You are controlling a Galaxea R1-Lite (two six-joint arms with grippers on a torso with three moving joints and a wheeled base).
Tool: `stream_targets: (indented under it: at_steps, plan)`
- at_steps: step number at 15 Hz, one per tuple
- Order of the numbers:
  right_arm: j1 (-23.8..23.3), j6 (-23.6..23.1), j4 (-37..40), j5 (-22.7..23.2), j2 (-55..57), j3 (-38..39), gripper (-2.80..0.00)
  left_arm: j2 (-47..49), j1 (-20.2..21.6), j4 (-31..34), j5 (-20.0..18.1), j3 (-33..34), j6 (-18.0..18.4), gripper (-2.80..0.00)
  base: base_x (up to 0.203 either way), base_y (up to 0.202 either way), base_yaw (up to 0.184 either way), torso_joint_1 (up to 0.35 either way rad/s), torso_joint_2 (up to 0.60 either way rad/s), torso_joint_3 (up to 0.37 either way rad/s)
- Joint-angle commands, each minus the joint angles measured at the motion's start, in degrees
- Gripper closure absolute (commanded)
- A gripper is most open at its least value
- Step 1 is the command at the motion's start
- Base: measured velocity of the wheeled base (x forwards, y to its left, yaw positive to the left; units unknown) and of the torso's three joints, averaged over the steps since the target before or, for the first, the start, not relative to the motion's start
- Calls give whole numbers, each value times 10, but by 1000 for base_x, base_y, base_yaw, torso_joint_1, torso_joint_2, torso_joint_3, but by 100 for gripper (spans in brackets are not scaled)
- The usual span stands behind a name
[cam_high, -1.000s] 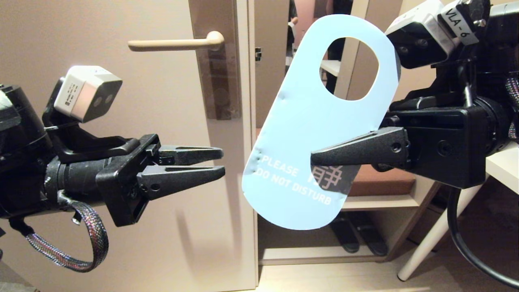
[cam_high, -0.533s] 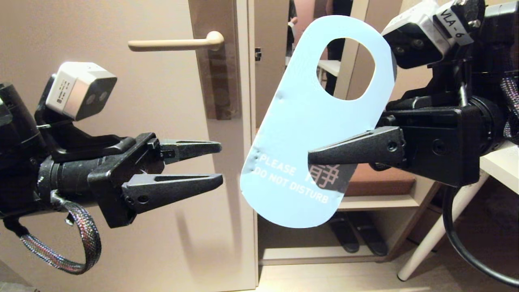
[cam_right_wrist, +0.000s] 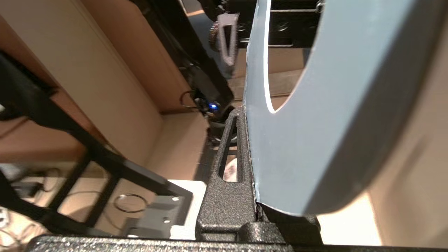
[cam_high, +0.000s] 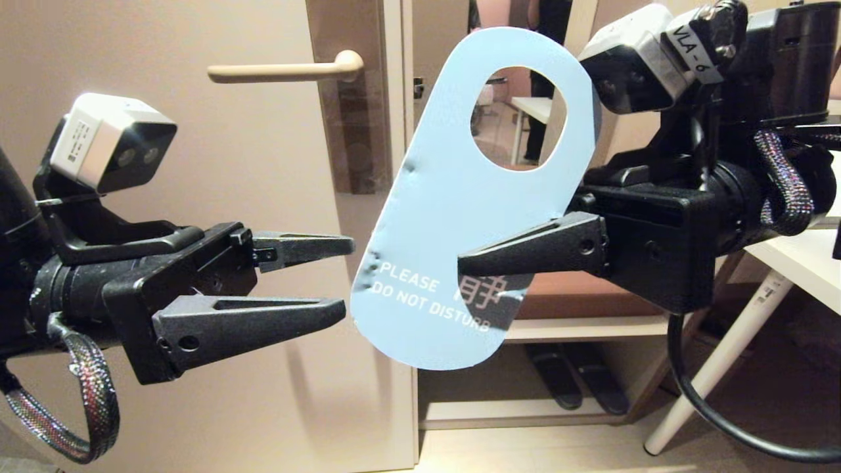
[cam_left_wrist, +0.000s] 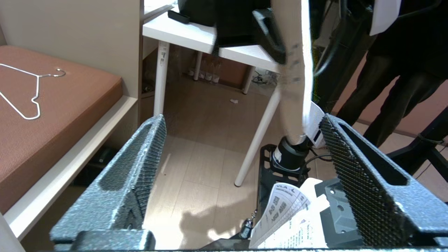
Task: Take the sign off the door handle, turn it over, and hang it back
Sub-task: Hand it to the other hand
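The sign (cam_high: 447, 217) is off the door handle (cam_high: 282, 71) and held upright and tilted in the air, its light blue "PLEASE DO NOT DISTURB" face toward the head camera. My right gripper (cam_high: 463, 266) is shut on its lower half from the right. In the right wrist view the sign (cam_right_wrist: 315, 140) is pinched flat against one finger of the right gripper (cam_right_wrist: 245, 117); the other finger is hidden behind it. My left gripper (cam_high: 347, 277) is open, level, with its tips just short of the sign's lower left edge. From the left wrist, the sign (cam_left_wrist: 292, 70) hangs edge-on beyond the open left gripper (cam_left_wrist: 241, 119).
The beige door (cam_high: 197, 197) stands behind the left arm, its edge next to an open doorway. A white table (cam_high: 808, 263) is at the right, and a low shelf with dark shoes (cam_high: 578, 381) sits below. A wire hanger (cam_left_wrist: 31, 91) lies on a brown cushion. A person's dark legs (cam_left_wrist: 385, 87) stand nearby.
My left gripper's jaws have spread wide apart. The right gripper has carried the sign to the left, closer to the left gripper's tips.
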Motion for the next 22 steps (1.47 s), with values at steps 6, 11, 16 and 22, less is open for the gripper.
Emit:
stream_targets:
  at_steps: [6,11,16,22]
  plan:
    - [24,-4,1,3,14,-11,0,0,-31,23,-3,3,0,-280,0,0,0,0,0,0]
    - [32,-4,2,3,17,-10,0,7,-68,42,-3,4,3,-280,0,0,0,0,0,0]
    - [52,-4,10,3,15,-9,0,19,-80,46,-55,3,7,-280,0,0,0,0,0,0]
    - [73,-4,11,-9,15,-9,0,38,-69,45,-54,2,45,-280,0,0,0,0,0,0]
